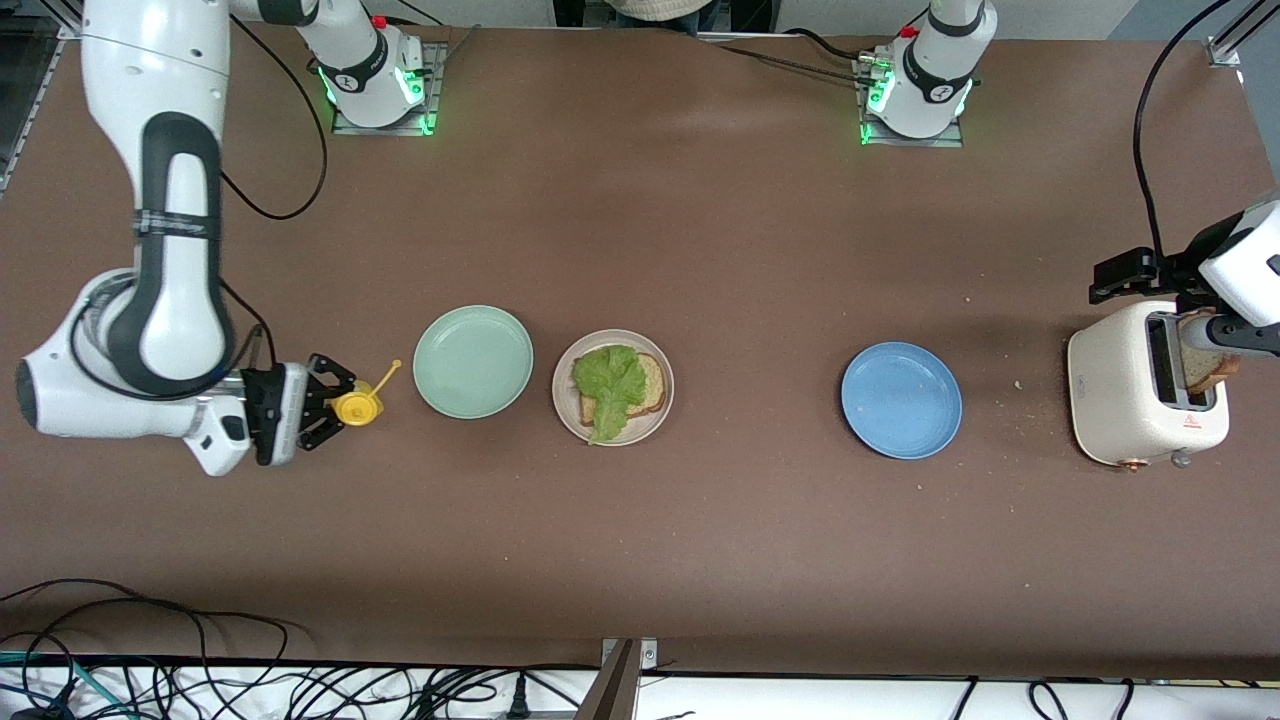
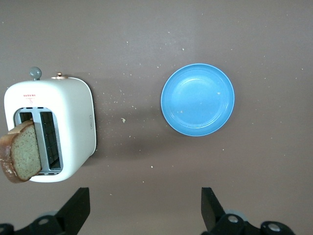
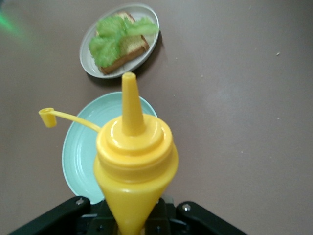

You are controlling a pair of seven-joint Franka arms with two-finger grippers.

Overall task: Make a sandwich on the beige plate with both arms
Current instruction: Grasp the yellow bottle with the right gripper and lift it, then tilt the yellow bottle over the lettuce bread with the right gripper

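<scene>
Counting largest first: one brown table (image 1: 700,250), one white toaster (image 1: 1130,400) at the left arm's end with one bread slice (image 1: 1205,365) sticking up from a slot, then three plates in a row, blue plate (image 1: 900,400), mint-green plate (image 1: 473,361) and beige plate (image 1: 568,395), the beige one between the other two. On the beige plate lies one bread slice under one lettuce leaf (image 1: 608,385), no top slice on it. Right gripper (image 1: 335,400) sits clamped on one yellow squeeze bottle (image 1: 357,405) just beside the mint-green plate, cap off on its tether; left gripper (image 2: 145,205), jaws wide apart, hangs over table between toaster and blue plate.
</scene>
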